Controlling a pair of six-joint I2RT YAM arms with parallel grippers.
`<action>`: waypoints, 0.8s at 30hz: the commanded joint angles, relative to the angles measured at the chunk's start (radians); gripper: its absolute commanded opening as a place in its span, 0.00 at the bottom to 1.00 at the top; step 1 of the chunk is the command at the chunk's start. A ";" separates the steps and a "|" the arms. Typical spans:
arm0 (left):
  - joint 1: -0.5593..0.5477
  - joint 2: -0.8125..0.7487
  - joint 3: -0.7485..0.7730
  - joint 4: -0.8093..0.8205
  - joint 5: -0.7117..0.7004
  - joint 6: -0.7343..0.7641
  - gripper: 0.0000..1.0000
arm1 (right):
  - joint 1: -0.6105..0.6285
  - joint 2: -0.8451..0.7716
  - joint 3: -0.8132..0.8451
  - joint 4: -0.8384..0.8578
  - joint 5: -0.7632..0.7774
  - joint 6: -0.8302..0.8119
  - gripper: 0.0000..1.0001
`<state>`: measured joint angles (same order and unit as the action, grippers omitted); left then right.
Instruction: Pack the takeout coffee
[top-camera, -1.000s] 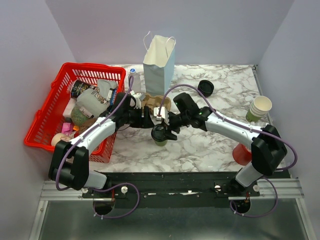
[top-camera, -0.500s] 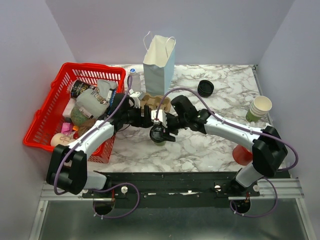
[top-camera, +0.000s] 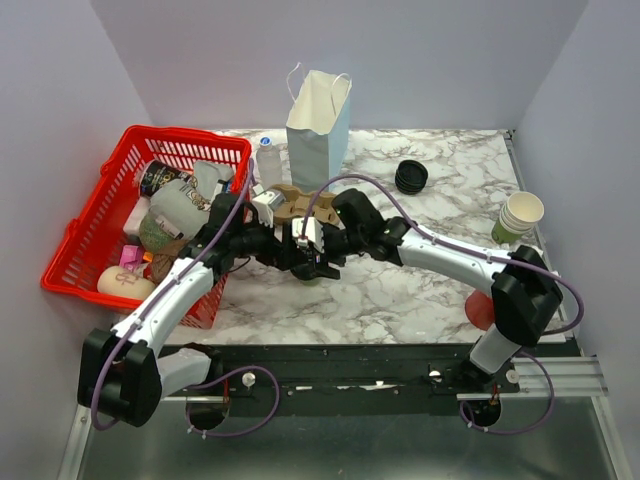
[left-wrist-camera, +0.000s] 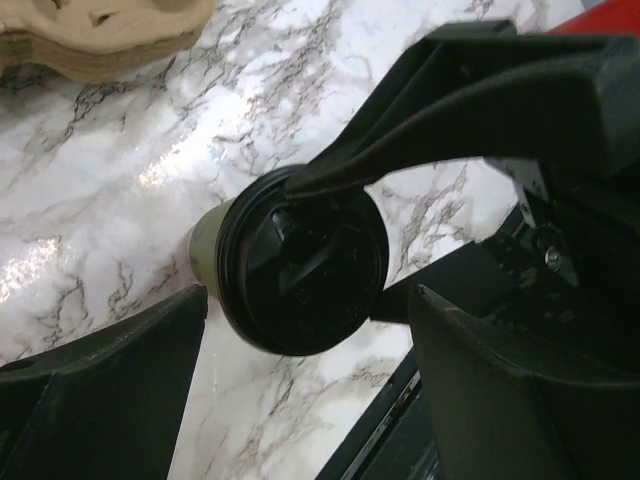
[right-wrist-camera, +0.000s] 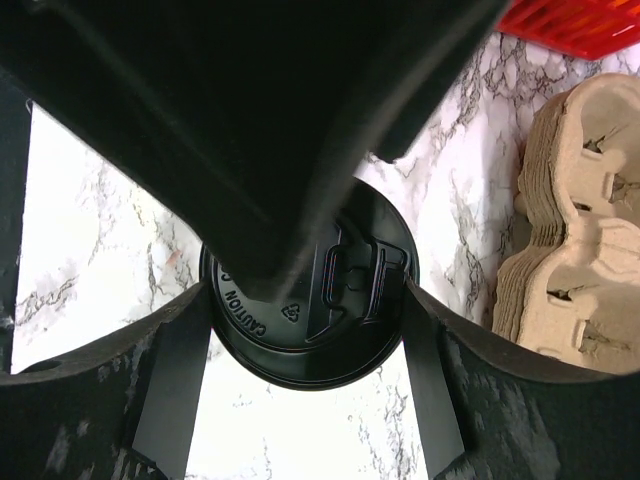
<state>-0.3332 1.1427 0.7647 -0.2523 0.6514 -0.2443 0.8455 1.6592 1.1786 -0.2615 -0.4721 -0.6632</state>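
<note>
The takeout coffee (right-wrist-camera: 330, 320), a small olive-green cup (left-wrist-camera: 205, 248) with a black sip lid (left-wrist-camera: 305, 265), stands on the marble table. In the right wrist view my right gripper (right-wrist-camera: 307, 290) is shut on it, a finger (right-wrist-camera: 175, 370) pressed against each side of the lid's rim. My left gripper (left-wrist-camera: 308, 295) is open, and the lid sits just past its wide-spread fingers (left-wrist-camera: 110, 390) with a gap on both sides. In the top view the two grippers meet at mid-table, left (top-camera: 290, 248) and right (top-camera: 318, 260), and hide most of the cup.
A stack of cardboard cup carriers (top-camera: 292, 200) lies just behind the grippers. A white paper bag (top-camera: 318, 125) and a bottle (top-camera: 268, 155) stand further back. The red basket (top-camera: 190, 135) is at left. Black lids (top-camera: 411, 176), stacked green cups (top-camera: 520, 215) and a red cup (top-camera: 482, 308) are at right.
My left gripper's jaws have spread wider around the lid. Both grippers and the cup have shifted a little to the left, with the right gripper still closed on the lid.
</note>
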 joint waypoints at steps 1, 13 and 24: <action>0.006 -0.018 0.039 -0.105 0.002 0.088 0.90 | -0.026 0.123 -0.040 -0.252 0.133 0.000 0.68; 0.005 0.084 0.111 -0.243 -0.180 0.138 0.84 | -0.052 0.152 -0.010 -0.305 0.092 0.036 0.67; 0.000 0.104 0.096 -0.257 -0.210 0.186 0.81 | -0.051 0.169 0.006 -0.315 0.079 0.056 0.67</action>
<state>-0.3309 1.2385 0.8528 -0.4835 0.4870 -0.0887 0.7982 1.7149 1.2610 -0.3370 -0.5114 -0.5907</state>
